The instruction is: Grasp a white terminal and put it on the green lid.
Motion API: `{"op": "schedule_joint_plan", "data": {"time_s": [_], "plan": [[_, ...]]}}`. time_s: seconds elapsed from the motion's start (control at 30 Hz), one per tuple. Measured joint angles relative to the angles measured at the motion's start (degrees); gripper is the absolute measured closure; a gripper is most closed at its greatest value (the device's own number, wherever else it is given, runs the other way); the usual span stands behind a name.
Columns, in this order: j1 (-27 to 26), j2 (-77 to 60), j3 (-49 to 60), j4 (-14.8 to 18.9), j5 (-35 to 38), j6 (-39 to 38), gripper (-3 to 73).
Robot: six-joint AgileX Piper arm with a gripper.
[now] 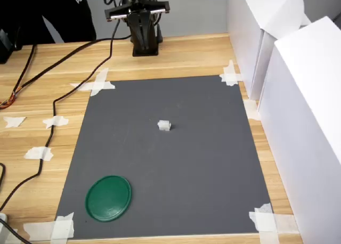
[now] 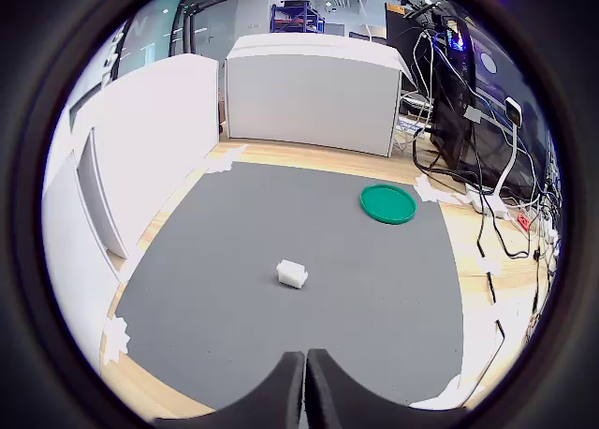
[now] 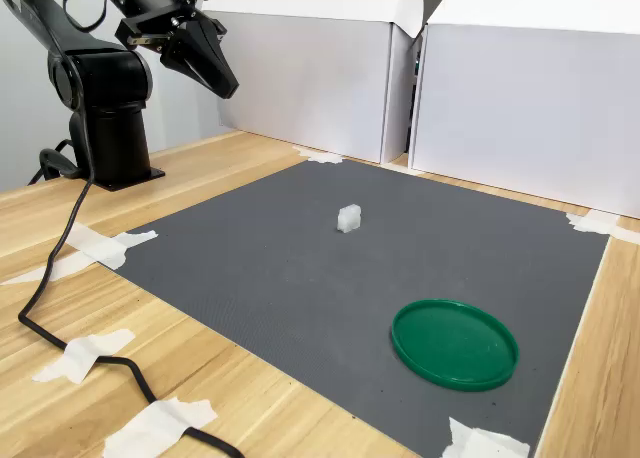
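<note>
White terminal (image 1: 164,125) on mat (image 1: 202,164): judged light, rigid, best pinched across flat sides; gripper (image 2: 306,377) empty, fingers together.

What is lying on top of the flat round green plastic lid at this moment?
Nothing: the flat round green plastic lid is bare. The small white plastic terminal sits apart on the grey mat. Beneath the lid is hidden.

Black arm (image 3: 100,88) folded high near its base, pincer (image 3: 222,83) raised, angled downward, fingers pressed together, holding nothing
</note>
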Motion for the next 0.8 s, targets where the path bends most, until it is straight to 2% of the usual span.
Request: {"op": "schedule_joint_plan", "data": {"time_s": [0.8], "plan": [[0.00, 0.14, -1.20, -0.05, 1.15, -1.84, 71.1]]}}
